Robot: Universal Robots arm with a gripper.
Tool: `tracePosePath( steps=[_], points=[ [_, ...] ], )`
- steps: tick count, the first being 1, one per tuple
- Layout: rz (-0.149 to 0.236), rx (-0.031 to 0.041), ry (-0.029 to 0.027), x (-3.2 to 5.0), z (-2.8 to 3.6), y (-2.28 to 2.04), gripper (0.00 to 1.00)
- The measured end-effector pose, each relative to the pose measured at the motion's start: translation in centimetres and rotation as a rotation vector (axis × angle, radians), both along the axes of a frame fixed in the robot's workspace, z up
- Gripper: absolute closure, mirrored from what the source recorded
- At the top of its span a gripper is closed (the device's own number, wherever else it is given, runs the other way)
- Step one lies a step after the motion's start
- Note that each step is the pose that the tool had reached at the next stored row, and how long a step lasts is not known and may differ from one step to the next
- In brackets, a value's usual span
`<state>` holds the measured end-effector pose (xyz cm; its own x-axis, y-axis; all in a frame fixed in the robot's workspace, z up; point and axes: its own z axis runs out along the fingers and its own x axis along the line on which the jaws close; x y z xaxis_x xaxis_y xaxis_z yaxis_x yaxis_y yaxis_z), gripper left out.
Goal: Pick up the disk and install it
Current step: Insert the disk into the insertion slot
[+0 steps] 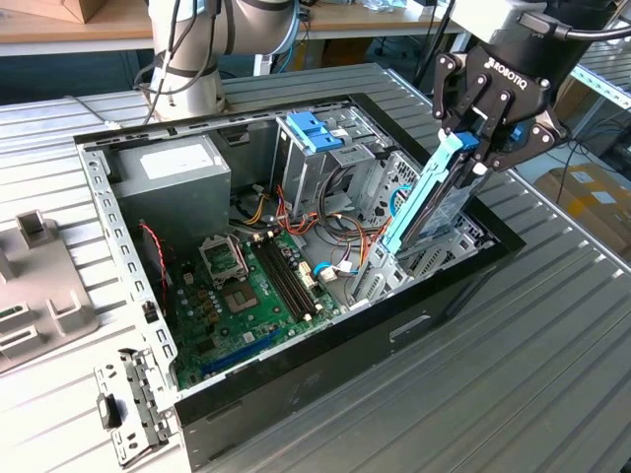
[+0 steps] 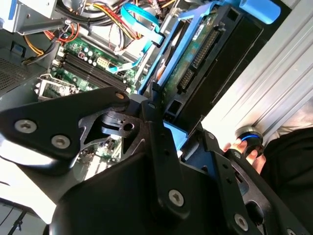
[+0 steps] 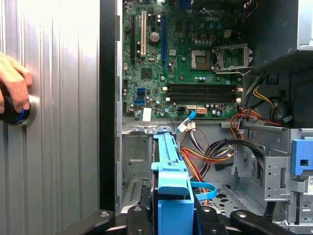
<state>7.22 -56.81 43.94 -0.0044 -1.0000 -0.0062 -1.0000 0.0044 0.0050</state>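
Disk (image 1: 426,197) held tilted, lower end dipping into open computer case (image 1: 325,365) near drive bay at exterior view's right. Gripper (image 1: 471,148) clamped tight on its upper blue rail. Hand (image 3: 13,83) on table (image 1: 552,325) beside case.

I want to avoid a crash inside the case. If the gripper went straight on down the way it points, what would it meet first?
Probably the metal drive bay directly beneath: the gripper holds the disk tilted, lower end already at the bay. Depth is unclear.
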Motion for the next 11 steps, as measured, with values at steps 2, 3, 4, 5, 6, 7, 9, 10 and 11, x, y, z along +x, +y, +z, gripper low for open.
tracePosePath(
  steps=[2, 3, 4, 5, 6, 7, 9, 10, 11],
  points=[
    [-0.006, -0.0002, 0.0001, 0.07, 0.01, 0.09, 0.63],
    [-0.009, -0.0002, 0.0003, 0.08, 0.00, 0.10, 0.63],
    [-0.010, 0.0000, 0.0010, 0.09, -0.04, 0.10, 0.63],
    [-0.011, -0.0002, 0.0020, 0.10, -0.11, 0.11, 0.63],
    [-0.011, -0.0003, 0.0052, 0.10, -0.45, 0.10, 0.63],
    [-0.011, -0.0002, 0.0059, 0.10, -0.56, 0.10, 0.63],
    [-0.011, -0.0002, 0.0076, 0.10, -0.82, 0.09, 0.63],
    [-0.011, -0.0001, 0.0080, 0.10, -0.90, 0.08, 0.63],
    [-0.011, -0.0002, 0.0084, 0.10, -0.98, 0.07, 0.63]
  ],
)
